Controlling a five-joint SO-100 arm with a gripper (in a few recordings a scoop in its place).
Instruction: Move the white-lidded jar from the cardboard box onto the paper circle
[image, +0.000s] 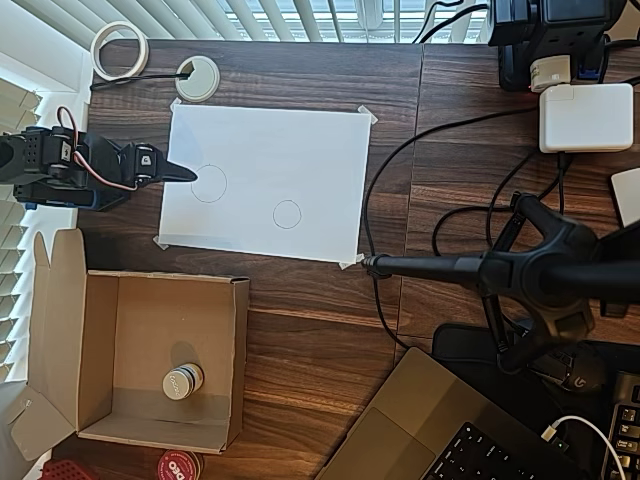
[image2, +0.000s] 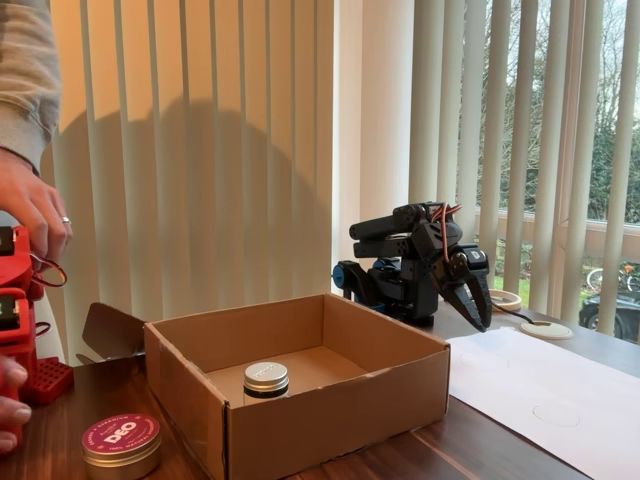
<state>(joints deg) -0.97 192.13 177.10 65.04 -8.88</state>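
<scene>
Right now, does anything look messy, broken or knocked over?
No, nothing stands out. The little jar stands upright inside the cardboard box, the white paper lies flat with its corners taped down, and the gripper rests over the paper's edge, holding nothing.

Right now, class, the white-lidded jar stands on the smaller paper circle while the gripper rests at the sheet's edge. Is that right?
No. The overhead view shows the white-lidded jar inside the cardboard box; the paper circle is bare. The gripper is indeed at the sheet's edge.
</scene>
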